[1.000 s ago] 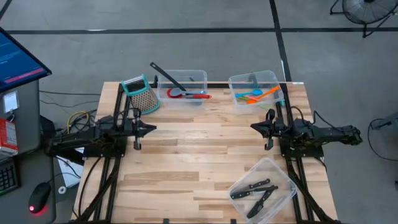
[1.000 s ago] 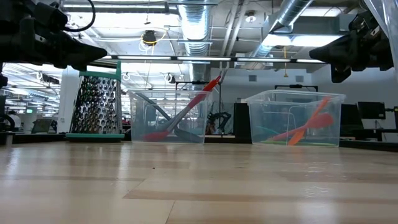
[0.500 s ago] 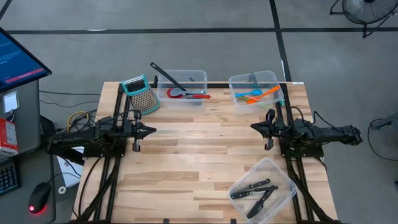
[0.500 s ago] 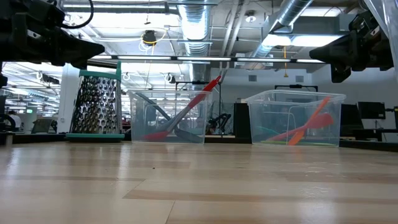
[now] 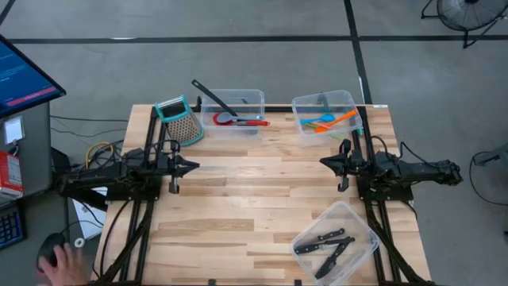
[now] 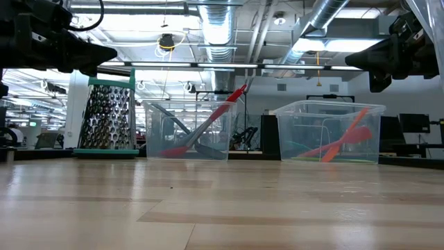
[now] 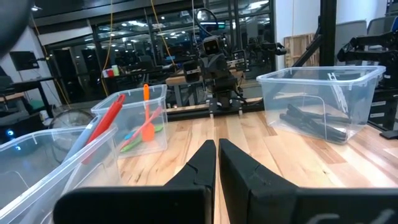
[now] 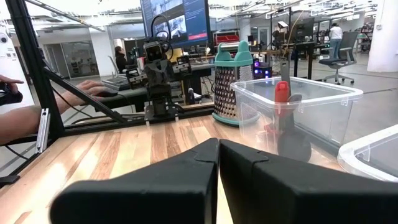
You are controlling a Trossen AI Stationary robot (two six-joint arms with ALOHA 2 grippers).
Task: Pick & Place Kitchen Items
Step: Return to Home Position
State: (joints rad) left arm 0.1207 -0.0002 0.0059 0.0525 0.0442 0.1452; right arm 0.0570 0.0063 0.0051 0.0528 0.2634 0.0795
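My left gripper (image 5: 193,166) hovers shut and empty above the table's left side; my right gripper (image 5: 324,162) hovers shut and empty above the right side. The two face each other. A red-headed spatula (image 5: 238,121) and a black ladle (image 5: 213,98) lie in the far middle clear bin (image 5: 255,97). Orange, blue and green utensils (image 5: 327,121) lie in the far right bin (image 5: 349,100). Black-handled knives (image 5: 325,243) lie in the near right bin (image 5: 369,230).
A teal-framed metal grater (image 5: 179,119) stands at the far left beside the middle bin. A person's hand (image 5: 59,262) rests on a mouse off the table's left near corner. Bare wood lies between the two arms and toward the near left.
A person's hand has come onto the mouse beside the table's left near corner. Both arms have kept still.
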